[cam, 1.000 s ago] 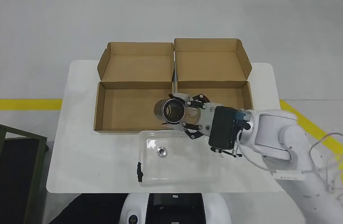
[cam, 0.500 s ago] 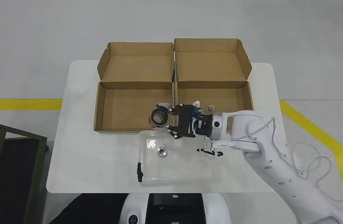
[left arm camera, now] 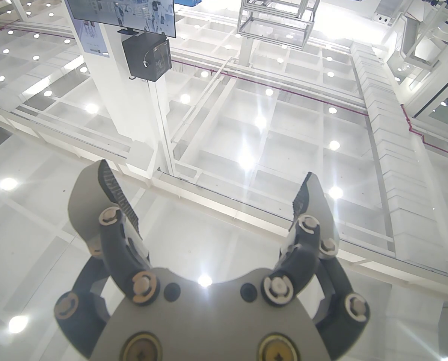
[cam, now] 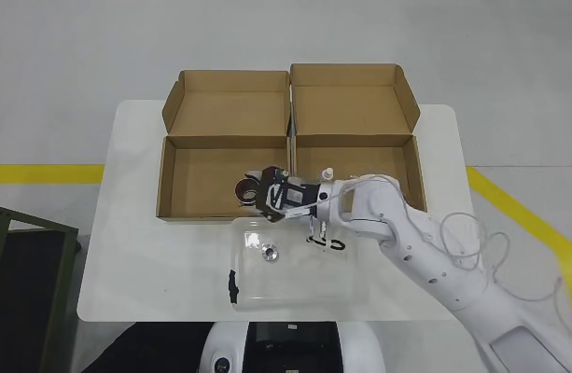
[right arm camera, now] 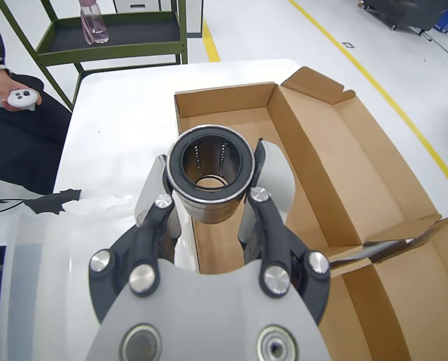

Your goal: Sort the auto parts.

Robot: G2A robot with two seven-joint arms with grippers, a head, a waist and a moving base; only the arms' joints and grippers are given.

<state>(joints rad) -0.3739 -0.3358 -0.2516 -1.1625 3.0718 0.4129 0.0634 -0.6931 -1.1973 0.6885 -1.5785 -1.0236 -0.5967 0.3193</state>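
I have the bearing [cam: 245, 191] clamped in the right gripper [right arm camera: 211, 174], at the centre of the top view over the lower right corner of the left box [cam: 188, 182]. Just below, a small part [cam: 270, 251] lies in the clear tray [cam: 304, 280]. The left gripper [left arm camera: 207, 182] stands wide, holding nothing.

In clear tray [cam: 295, 280], small metal part [cam: 270, 251] too small to identify — bearing [right arm camera: 208, 204] lower end hidden behind right gripper [right arm camera: 212, 163].
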